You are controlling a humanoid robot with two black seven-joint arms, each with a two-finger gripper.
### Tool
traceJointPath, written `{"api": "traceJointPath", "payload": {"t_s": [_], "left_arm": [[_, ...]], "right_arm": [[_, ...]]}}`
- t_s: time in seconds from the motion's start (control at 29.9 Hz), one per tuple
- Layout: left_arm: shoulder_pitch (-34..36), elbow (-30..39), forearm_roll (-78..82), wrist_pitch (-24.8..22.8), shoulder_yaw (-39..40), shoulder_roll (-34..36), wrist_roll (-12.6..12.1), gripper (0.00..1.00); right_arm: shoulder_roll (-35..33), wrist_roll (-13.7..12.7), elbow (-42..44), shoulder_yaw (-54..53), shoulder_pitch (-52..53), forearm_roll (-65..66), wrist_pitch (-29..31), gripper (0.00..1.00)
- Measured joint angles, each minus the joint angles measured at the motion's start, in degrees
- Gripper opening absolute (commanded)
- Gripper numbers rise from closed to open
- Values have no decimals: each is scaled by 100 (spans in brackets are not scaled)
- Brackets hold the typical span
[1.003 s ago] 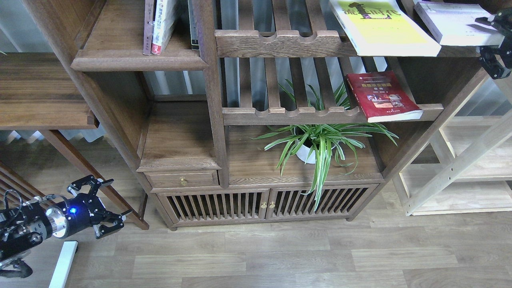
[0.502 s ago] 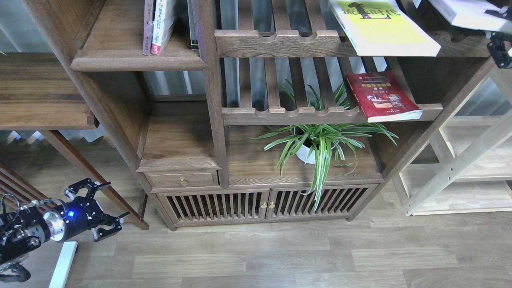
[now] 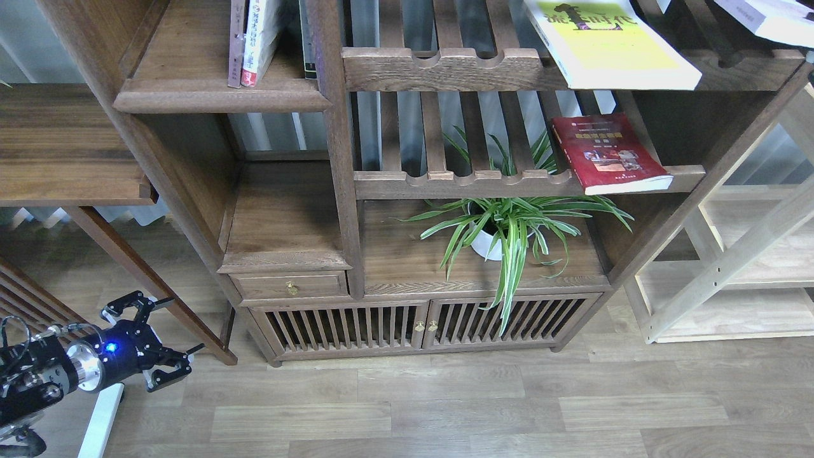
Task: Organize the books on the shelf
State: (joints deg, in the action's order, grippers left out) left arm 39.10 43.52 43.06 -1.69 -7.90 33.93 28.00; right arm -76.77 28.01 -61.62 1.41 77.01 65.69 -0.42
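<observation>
One head view, looking forward and steeply down.

We look from above at a dark brown wooden shelving unit (image 3: pixel 343 191), standing near enough that its upper tiers are cut by the top edge, with grey-brown plank flooring (image 3: pixel 483 407) below. Our left arm's black two-finger gripper (image 3: pixel 166 340) enters at lower left.

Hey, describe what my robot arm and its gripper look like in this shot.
Only the left arm shows: black, with a shiny silver wrist ring, a glowing blue light and thin black cables. Its black left gripper has two angular, linked fingers. The right arm is out of view.
</observation>
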Motion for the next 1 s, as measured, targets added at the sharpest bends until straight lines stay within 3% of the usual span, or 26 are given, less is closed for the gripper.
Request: {"api": "traceJointPath", "payload": {"t_s": [0.37, 0.87, 1.0], "left_arm": [[-84, -2, 0, 71, 0, -21, 0, 100], [-166, -10, 0, 130, 0, -22, 0, 100], [-189, -10, 0, 152, 0, -26, 0, 100]], "right_arm": [[-726, 0, -602, -390, 0, -381, 981, 2], [-1507, 0, -737, -1075, 99, -1321, 2665, 2], [-1786, 0, -738, -1096, 148, -1470, 2829, 3]]}}
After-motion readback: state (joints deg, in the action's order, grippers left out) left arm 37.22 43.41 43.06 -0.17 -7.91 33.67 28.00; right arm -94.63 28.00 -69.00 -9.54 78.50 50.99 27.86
